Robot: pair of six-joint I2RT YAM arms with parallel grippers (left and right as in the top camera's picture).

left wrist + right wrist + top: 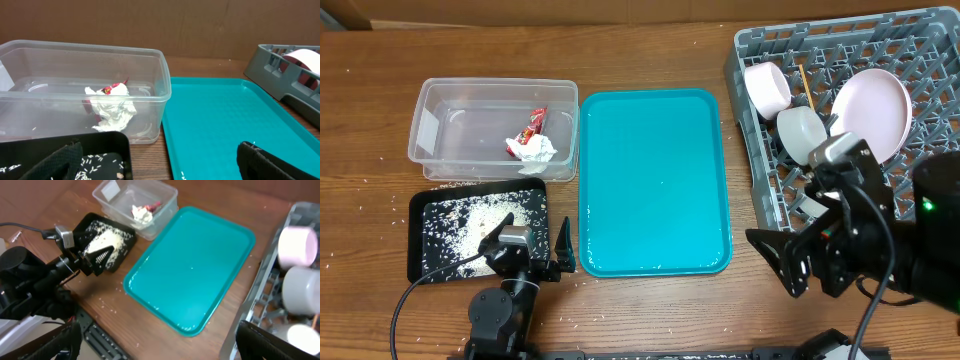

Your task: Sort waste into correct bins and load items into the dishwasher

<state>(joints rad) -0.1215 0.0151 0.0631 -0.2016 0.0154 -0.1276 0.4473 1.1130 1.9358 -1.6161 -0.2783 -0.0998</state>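
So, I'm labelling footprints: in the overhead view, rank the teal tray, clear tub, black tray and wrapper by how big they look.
Largest: teal tray.
Next: clear tub and black tray, too alike to rank.
Smallest: wrapper.

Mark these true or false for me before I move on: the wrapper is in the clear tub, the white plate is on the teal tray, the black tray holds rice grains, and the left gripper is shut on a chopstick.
1. The wrapper lies inside the clear tub. True.
2. The white plate sits on the teal tray. False: the plate stands on edge in the grey rack.
3. The black tray holds rice grains. True.
4. The left gripper is shut on a chopstick. False: it is open and holds nothing, by the black tray's near edge.
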